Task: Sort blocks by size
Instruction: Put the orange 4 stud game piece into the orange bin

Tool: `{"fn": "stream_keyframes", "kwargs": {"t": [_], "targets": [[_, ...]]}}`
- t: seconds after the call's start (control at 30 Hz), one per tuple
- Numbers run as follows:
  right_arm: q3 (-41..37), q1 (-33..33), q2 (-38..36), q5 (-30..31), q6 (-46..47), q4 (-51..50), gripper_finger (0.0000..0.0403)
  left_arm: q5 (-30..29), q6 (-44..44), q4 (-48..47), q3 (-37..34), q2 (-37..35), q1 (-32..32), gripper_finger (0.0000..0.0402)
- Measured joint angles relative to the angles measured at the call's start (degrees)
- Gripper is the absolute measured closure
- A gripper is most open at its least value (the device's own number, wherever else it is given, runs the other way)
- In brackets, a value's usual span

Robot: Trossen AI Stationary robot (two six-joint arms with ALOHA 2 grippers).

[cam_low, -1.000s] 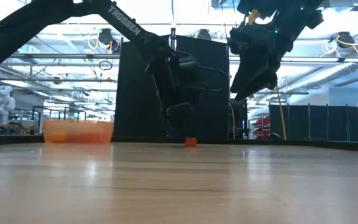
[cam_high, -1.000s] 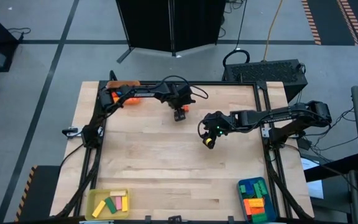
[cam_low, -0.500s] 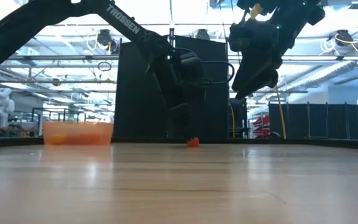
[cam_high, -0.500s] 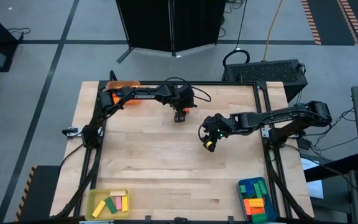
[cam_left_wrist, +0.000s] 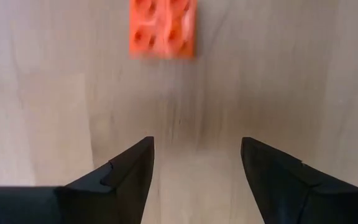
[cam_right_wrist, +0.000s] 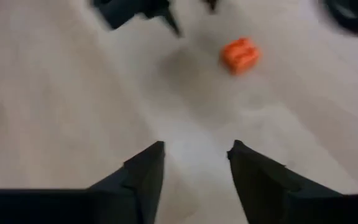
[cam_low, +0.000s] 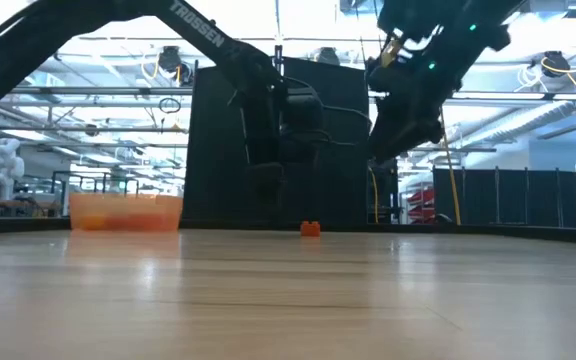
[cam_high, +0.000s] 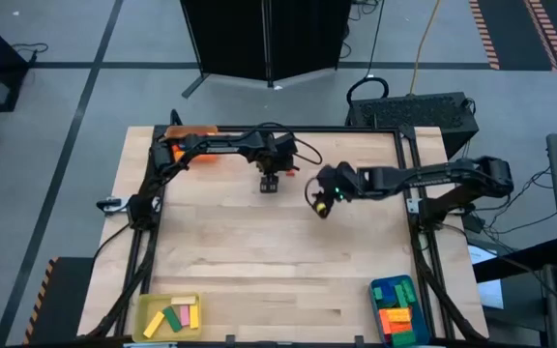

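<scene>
Orange block (cam_left_wrist: pixel 163 28) lies on table (cam_high: pixel 259 261) toward 12 o'clock edge. My left gripper (cam_left_wrist: pixel 194 158) hovers low beside it, fingers spread, holding nothing. My right gripper (cam_right_wrist: pixel 194 163) near, at its 3 o'clock, spread, holding nothing.
</scene>
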Motion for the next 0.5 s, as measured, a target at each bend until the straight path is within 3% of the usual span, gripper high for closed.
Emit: {"fn": "stream_keyframes", "kwargs": {"t": [0.3,0.5], "targets": [[0.04,-8.26,5.5,-3.21,-0.01,9.3,0.0381,1.06,-1.61,0.21,-7.51,-8.84,2.33,0.0209],[0.04,-13.37,8.5,-4.78,1.23,14.35,0.0394,5.6,-2.23,10.47,-20.91,-19.51,6.03,0.0238]]}}
